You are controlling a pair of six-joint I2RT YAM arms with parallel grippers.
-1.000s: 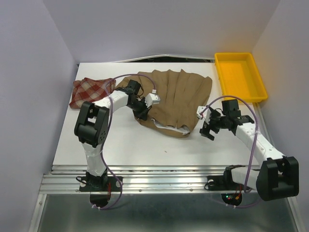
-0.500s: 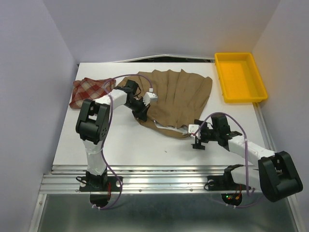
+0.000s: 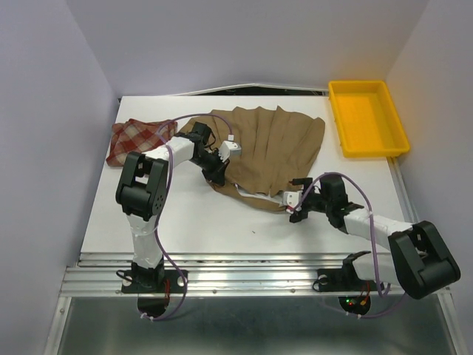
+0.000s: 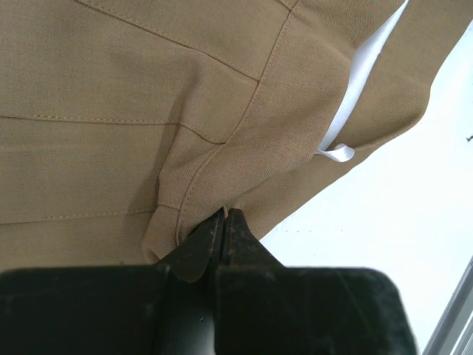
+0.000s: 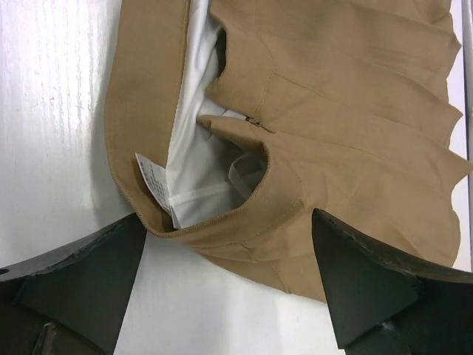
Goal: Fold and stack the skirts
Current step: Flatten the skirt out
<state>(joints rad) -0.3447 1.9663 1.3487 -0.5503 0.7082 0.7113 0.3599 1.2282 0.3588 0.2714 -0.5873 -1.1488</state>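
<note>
L claw (image 4: 224,220) pinching tan twill skirt (image 4: 111,96) — pleated, flared

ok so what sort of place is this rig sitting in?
Probably a lab data-collection cell, not a home: a white table boxed in by plain panels, a left arm and right arm bolted to an aluminium rail, and a tan skirt laid out.

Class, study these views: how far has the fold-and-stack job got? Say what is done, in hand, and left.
Done: the plaid skirt at far left is folded; the tan skirt lies spread flat. In hand: the left pincer is shut on its near-left corner, and the right pincer is open over the waistband's other end. Left: fold it, stack both.
</note>
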